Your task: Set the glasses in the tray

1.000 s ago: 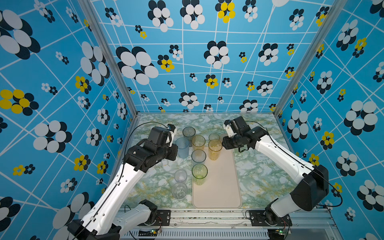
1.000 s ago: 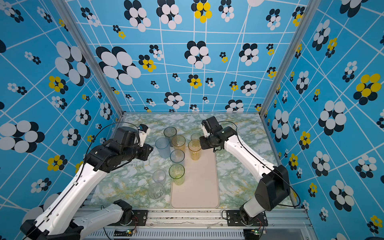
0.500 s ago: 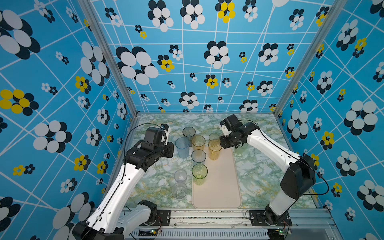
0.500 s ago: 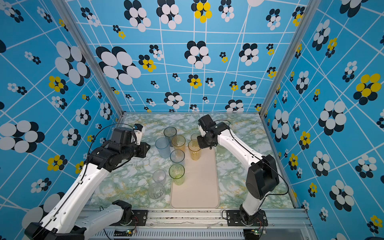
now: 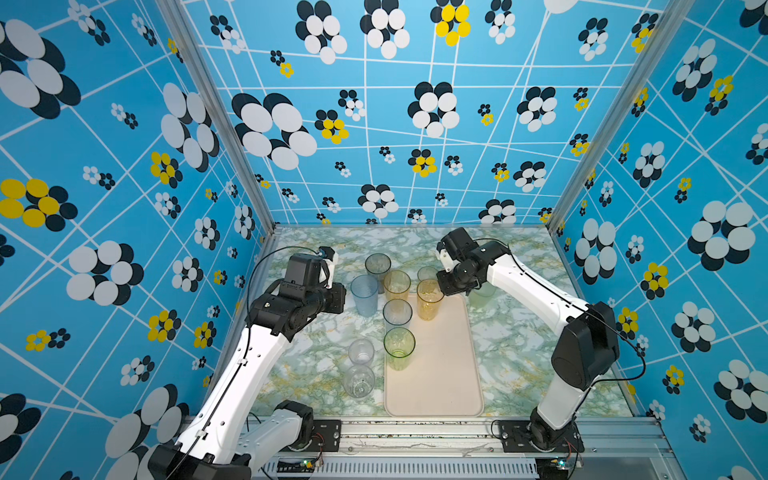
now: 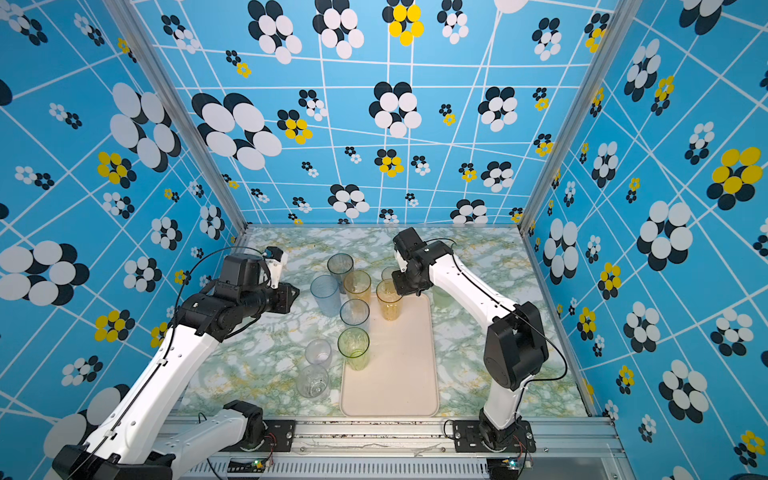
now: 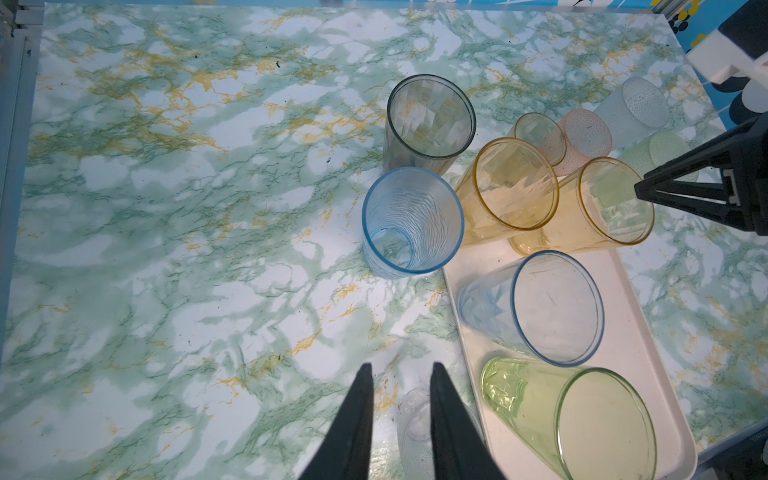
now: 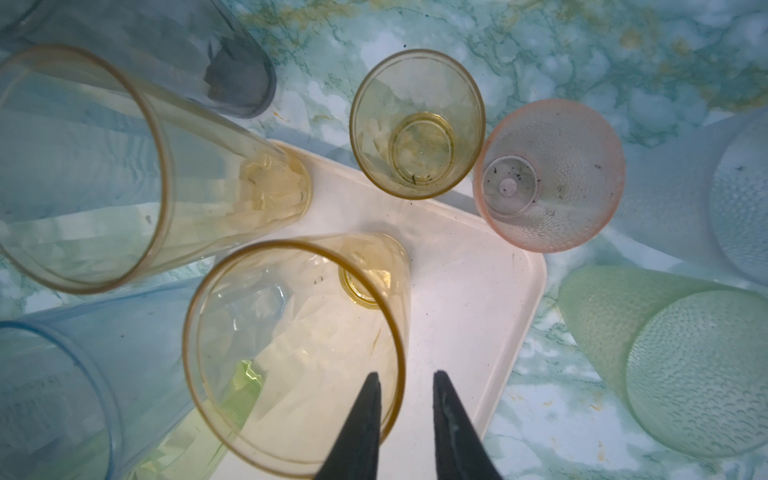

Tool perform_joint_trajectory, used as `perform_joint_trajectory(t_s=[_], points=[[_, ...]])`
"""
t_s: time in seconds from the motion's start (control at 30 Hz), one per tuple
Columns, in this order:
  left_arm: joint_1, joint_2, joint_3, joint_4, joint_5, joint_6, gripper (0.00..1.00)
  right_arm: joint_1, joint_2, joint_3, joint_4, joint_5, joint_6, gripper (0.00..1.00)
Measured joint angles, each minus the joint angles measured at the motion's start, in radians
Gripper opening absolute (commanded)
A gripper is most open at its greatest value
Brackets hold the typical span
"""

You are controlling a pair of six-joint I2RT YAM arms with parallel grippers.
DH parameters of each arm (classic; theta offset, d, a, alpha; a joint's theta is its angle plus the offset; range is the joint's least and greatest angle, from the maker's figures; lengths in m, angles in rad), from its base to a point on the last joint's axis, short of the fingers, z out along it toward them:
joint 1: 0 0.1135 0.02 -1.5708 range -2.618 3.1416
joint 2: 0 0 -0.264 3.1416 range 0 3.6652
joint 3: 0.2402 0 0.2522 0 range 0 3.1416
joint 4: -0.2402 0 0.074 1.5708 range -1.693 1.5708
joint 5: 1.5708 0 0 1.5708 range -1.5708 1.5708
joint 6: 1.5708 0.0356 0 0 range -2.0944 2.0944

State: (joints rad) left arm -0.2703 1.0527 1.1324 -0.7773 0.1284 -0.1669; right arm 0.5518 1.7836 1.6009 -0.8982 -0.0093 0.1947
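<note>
Right gripper (image 8: pixel 405 376) is seen with jaws narrowly apart astride the rim of the tall amber tumbler (image 8: pixel 291 357); a pinch cannot be told; upright on the tray (image 8: pixel 457 270) at its far end, the tumbler is judged nearer this arm than the left gripper (image 7: pixel 401 368)

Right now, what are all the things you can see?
tray: one, pinkish cream, table's middle.
tall amber tumblers: two, amber, tray's far end.
pale blue tumbler: one, blue, on tray.
tall green tumbler: one, green, on tray.
short amber tumbler: one, amber, just beyond tray.
ribbed blue tumbler: one, blue, left of tray.
smoky tumbler: one, grey, by tray's far left corner.
short clear tumblers: two, clear, left of tray, near front.
dimpled tumblers: three, pink, whitish, pale green, beside tray's far right corner.
table: one, green marble.
left hand: one, black, empty, left of tray.
right hand: one, black, at amber tumbler's rim.
</note>
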Motion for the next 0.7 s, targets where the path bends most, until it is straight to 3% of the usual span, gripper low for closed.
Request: perform_joint_trajectory(t_s=[0.37, 0.7], points=[[0.017, 0.004, 0.0, 0.0, 0.015, 0.007, 0.26, 0.0, 0.042, 0.037, -0.008, -0.001, 0.0, 0.19], [0.034, 0.006, 0.0, 0.0, 0.019, 0.015, 0.26, 0.0, 0.056, 0.046, -0.012, -0.004, -0.009, 0.06]])
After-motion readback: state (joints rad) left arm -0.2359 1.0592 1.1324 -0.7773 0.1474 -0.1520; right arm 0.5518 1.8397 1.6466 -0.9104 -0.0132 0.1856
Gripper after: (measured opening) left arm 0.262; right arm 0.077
